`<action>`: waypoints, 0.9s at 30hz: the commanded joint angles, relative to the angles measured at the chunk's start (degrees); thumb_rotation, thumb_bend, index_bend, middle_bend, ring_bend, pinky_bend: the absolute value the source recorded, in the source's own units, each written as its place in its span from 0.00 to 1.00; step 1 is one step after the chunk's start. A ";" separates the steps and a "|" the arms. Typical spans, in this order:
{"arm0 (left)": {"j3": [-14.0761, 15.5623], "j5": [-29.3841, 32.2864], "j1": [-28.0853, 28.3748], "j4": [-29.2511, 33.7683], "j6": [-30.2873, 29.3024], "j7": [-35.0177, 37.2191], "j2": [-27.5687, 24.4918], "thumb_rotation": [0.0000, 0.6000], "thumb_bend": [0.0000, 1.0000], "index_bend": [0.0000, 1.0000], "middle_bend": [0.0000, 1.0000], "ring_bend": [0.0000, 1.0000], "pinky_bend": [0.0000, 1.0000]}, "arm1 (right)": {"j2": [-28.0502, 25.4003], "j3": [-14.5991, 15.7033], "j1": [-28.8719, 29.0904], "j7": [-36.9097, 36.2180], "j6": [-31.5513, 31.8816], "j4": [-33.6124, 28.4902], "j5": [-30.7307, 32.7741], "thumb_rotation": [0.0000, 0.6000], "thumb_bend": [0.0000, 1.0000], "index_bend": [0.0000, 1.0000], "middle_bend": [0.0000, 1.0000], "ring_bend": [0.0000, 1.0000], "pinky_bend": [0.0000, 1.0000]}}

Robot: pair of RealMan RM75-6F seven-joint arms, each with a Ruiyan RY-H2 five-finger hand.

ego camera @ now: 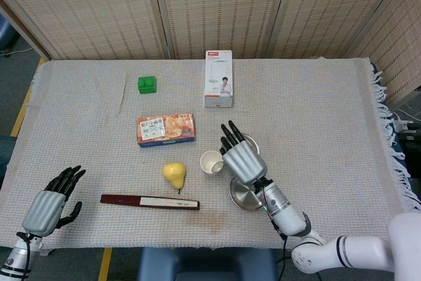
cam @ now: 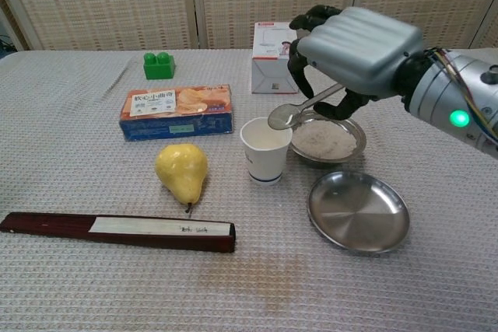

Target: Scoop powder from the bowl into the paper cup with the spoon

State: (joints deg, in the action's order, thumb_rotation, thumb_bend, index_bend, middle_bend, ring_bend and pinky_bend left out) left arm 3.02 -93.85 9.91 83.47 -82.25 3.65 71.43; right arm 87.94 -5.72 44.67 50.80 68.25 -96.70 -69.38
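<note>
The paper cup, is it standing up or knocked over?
Upright: the cup stands on its base, open rim up, beside the pear.

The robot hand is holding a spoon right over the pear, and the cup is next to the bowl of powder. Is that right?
Not quite. In the chest view the right robot hand holds the spoon between the paper cup and the bowl of powder, not over the pear. The cup does stand beside the bowl.
</note>
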 commanded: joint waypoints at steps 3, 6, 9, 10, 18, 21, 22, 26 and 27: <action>0.12 0.23 0.21 0.00 0.82 -0.62 0.30 1.00 0.47 0.00 0.00 0.00 0.19 | -11.27 -0.59 -8.29 -30.60 -8.79 -5.97 3.90 1.00 0.34 0.69 0.30 0.03 0.03; 0.07 0.21 0.24 0.02 0.82 -0.94 0.47 1.00 0.47 0.00 0.00 0.00 0.19 | -9.76 1.36 -8.77 -29.91 -9.16 -3.37 2.61 1.00 0.34 0.69 0.30 0.02 0.02; 0.04 0.05 0.19 0.35 0.55 -1.27 0.46 1.00 0.47 0.00 0.00 0.00 0.19 | -7.83 2.63 -8.70 -28.40 -10.05 -1.25 2.60 1.00 0.34 0.69 0.30 0.01 0.01; 0.08 0.00 0.15 0.44 0.46 -1.28 0.37 1.00 0.47 0.00 0.00 0.00 0.19 | -7.27 2.97 -8.65 -27.85 -10.32 -0.59 2.66 1.00 0.34 0.68 0.30 0.00 0.01; 0.00 0.36 0.32 -0.08 0.94 -0.38 0.21 1.00 0.47 0.00 0.00 0.00 0.19 | -2.22 5.01 -8.64 -21.57 -10.61 4.65 3.32 1.00 0.34 0.68 0.30 0.00 0.00; -0.02 0.43 0.33 -0.22 0.98 -0.24 0.27 1.00 0.47 0.00 0.00 0.00 0.19 | -1.37 5.39 -8.54 -19.41 -10.57 5.29 3.50 1.00 0.34 0.66 0.30 0.00 0.00; -0.04 0.43 0.34 -0.24 0.98 -0.21 0.29 1.00 0.47 0.00 0.00 0.00 0.19 | -1.22 5.50 -8.53 -18.84 -10.60 5.35 3.62 1.00 0.34 0.65 0.30 0.00 0.00; -0.03 0.34 0.31 -0.15 0.84 -0.29 0.30 1.00 0.47 0.00 0.00 0.00 0.19 | -1.00 5.61 -8.60 -16.81 -10.06 5.23 3.87 1.00 0.34 0.62 0.30 0.00 0.00; -0.03 0.32 0.29 -0.12 0.79 -0.30 0.29 1.00 0.47 0.00 0.00 0.00 0.19 | -1.03 5.58 -8.71 -16.39 -9.65 5.13 3.73 1.00 0.34 0.62 0.30 0.00 0.00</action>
State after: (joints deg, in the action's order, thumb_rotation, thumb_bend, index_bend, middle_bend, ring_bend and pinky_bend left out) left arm 2.99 -93.53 10.20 83.36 -81.47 3.35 71.71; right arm 86.86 -0.18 36.05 33.99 58.22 -91.51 -65.60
